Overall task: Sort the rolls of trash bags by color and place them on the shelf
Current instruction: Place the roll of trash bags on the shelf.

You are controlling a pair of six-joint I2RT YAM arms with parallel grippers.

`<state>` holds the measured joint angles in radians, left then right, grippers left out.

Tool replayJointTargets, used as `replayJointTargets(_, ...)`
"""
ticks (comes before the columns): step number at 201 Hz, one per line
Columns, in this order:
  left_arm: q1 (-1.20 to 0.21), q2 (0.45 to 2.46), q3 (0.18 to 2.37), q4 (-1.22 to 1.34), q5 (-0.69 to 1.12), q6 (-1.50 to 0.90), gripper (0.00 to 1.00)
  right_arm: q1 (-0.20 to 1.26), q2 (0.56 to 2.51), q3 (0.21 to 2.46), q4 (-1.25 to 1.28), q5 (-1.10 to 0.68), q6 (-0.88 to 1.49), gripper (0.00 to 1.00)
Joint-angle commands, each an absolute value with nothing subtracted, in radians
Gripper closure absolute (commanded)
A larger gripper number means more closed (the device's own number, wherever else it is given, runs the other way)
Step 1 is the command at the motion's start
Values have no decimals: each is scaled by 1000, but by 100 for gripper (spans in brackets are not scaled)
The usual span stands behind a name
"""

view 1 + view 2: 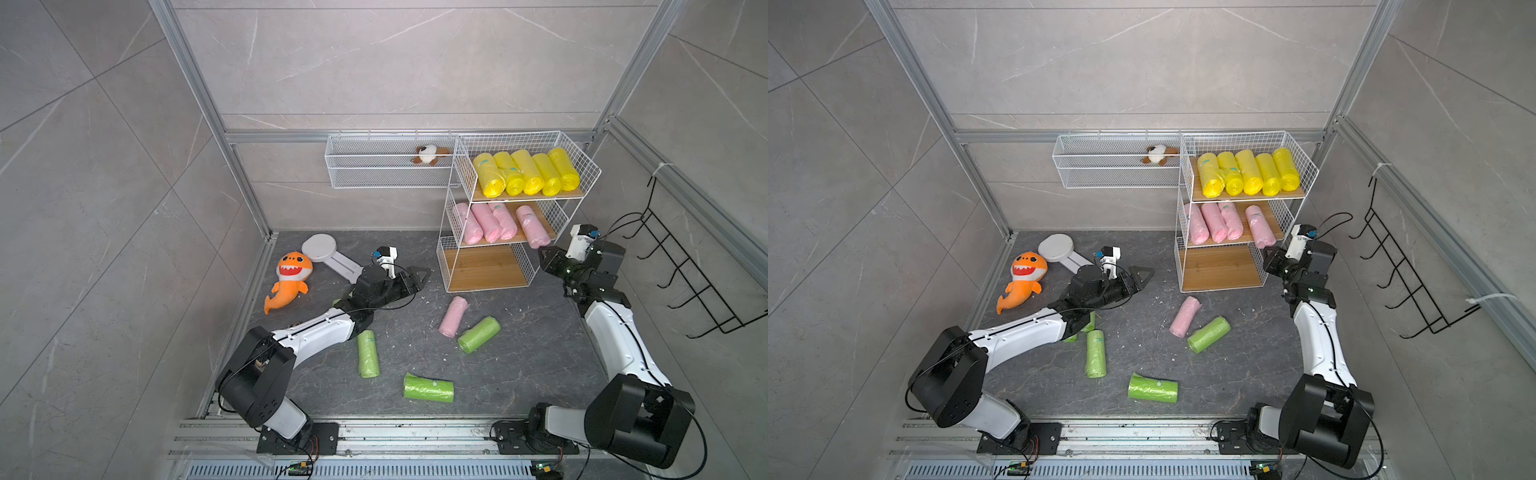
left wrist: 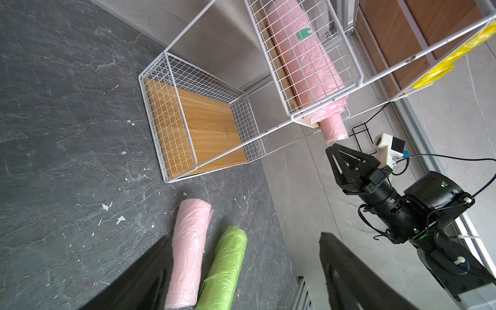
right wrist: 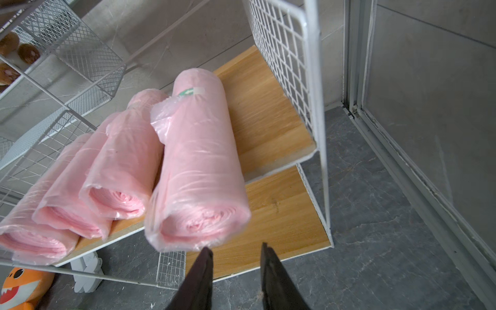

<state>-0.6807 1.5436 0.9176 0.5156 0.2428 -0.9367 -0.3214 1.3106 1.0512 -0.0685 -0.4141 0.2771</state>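
Grey marble-look tiles wall the booth, aluminium rails frame it, and the floor [image 1: 519, 353] is dark veined slate flecked with white crumbs. Labels first: a small teal sticker [image 3: 188, 92] shows on several rolls, and none of its print is legible. Up on the shelf [image 1: 511, 141], five yellow rolls [image 1: 525, 172] lie side by side on the top board. The middle board has three pink rolls [image 1: 486, 222] packed together and a fourth pink roll [image 3: 198, 161] beside them, angled, its near end hanging over the board's front edge. And that is where the right gripper [image 3: 236, 247] is: fingertips right at that overhanging end, jaws set narrow with a slim gap and nothing between them. Whether they touch the plastic cannot be made out. Over to the left gripper [image 1: 422, 277]: spread wide, holding nothing, just beside the shelf's lowest tier. Down on the slate, a loose pink roll [image 1: 453, 316] lies with a green roll [image 1: 478, 334] just beside it, both near that wide left gripper. A second green roll [image 1: 368, 354] sits by the left forearm, and a third green roll [image 1: 428, 387] lies nearer the arm bases. In a top view more green plastic [image 1: 1088, 323] peeks from under the left arm. Off to the side lie an orange shark plush [image 1: 289, 282], a long white wire basket [image 1: 374, 166] holding a brown-and-white plush [image 1: 430, 154], and a black wire hook rack [image 1: 685, 270] on the right wall.
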Motion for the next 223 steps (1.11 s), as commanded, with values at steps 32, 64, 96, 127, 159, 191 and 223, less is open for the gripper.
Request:
replayJointTargets(32, -684, 1535, 935, 532, 261, -911, 12, -323, 1348, 1121, -19, -475, 297, 67)
replayJointTargets(64, -684, 1543, 942, 532, 265, -911, 12, -323, 1391, 1161, -17, -510, 305, 69)
replayJointTargets(96, -684, 1549, 944, 532, 266, -911, 12, -318, 1423, 1191, -9, -533, 312, 69)
replayJointTargets(127, -684, 1563, 946, 534, 269, -911, 12, -283, 1455, 1226, -9, -530, 309, 70)
replayJointTargets(159, -688, 1582, 955, 524, 271, -902, 12, -269, 1475, 1248, -11, -509, 304, 69)
replayJointTargets(191, -717, 1620, 1000, 428, 219, -813, 12, -270, 1453, 1233, -16, -476, 304, 65)
replayJointTargets(223, -777, 1695, 1090, 295, 135, -677, 12, -270, 1367, 1184, -43, -411, 302, 54)
